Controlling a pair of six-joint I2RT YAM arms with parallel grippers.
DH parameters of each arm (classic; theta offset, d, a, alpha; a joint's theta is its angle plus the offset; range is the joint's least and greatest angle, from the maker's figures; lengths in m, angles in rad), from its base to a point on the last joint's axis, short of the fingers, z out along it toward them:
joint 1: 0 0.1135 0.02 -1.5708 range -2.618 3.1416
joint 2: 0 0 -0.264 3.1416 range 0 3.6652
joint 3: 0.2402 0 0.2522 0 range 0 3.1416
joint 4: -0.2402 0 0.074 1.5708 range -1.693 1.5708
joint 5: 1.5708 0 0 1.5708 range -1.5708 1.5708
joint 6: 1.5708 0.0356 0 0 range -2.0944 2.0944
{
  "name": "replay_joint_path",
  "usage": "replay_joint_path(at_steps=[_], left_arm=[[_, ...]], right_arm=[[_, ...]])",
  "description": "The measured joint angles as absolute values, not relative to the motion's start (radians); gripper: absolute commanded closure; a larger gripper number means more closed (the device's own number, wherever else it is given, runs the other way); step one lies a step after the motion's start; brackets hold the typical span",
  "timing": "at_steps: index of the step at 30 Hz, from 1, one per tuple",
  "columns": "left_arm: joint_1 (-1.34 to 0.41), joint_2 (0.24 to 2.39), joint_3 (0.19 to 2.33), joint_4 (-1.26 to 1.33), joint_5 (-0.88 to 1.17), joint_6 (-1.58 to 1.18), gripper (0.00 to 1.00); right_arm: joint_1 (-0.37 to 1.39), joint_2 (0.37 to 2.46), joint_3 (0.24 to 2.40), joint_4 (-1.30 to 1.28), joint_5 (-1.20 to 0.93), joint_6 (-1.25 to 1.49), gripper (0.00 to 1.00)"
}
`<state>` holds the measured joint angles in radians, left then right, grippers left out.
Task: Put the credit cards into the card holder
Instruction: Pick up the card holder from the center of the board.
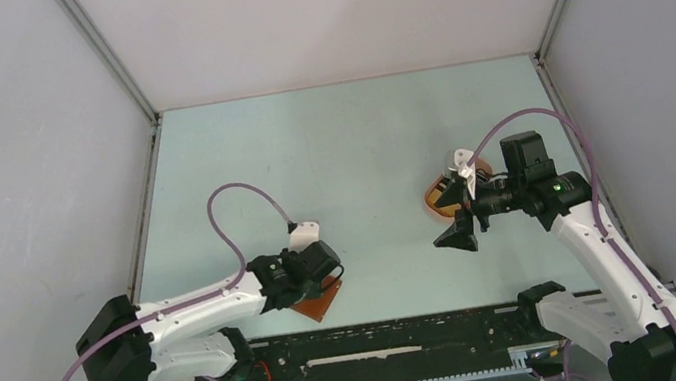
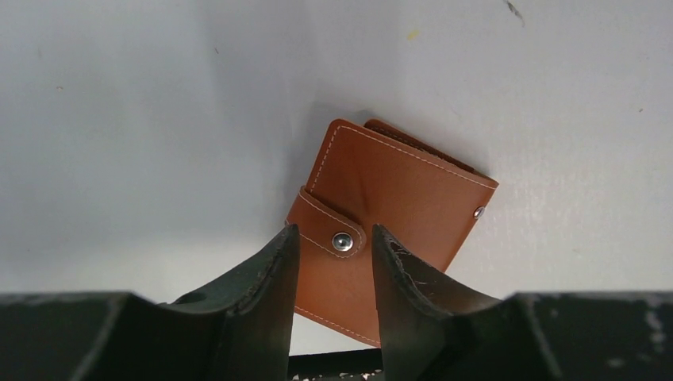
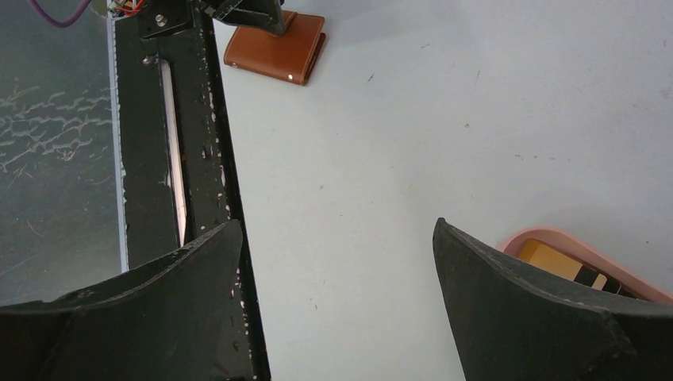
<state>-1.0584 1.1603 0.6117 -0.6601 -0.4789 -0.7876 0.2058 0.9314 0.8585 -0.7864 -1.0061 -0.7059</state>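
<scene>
The card holder (image 2: pixel 389 206) is a closed reddish-brown wallet with its snap tab fastened, lying near the table's front edge (image 1: pixel 323 304). My left gripper (image 2: pixel 333 232) hovers right over it, slightly open, one finger on each side of the snap; it holds nothing. In the top view the left gripper (image 1: pixel 323 284) covers most of the wallet. A yellow-orange credit card (image 3: pixel 555 258) and a black one (image 3: pixel 591 276) lie in the pink tray (image 3: pixel 571 238). My right gripper (image 3: pixel 337 225) is wide open and empty, above bare table just in front of the tray (image 1: pixel 435 204). The card holder also shows far off in the right wrist view (image 3: pixel 274 51).
A black rail (image 1: pixel 387 340) runs along the near edge between the arm bases. Grey walls stand on the left, right and back sides of the table.
</scene>
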Motion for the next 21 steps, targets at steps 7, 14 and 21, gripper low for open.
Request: replay_joint_path(at_steps=[7, 14, 21], left_arm=[[-1.063, 1.184, 0.612, -0.635, -0.435, -0.787, 0.55], [-1.065, 1.246, 0.610, -0.599, -0.416, -0.788, 0.55], [-1.066, 1.247, 0.609, -0.603, -0.432, -0.795, 0.65]], right_arm=[[0.207, 0.931, 0.859, -0.783, -1.004, -0.701, 0.00], [0.210, 0.931, 0.859, -0.782, -1.004, -0.701, 0.00], [0.210, 0.931, 0.859, -0.781, -1.004, -0.700, 0.00]])
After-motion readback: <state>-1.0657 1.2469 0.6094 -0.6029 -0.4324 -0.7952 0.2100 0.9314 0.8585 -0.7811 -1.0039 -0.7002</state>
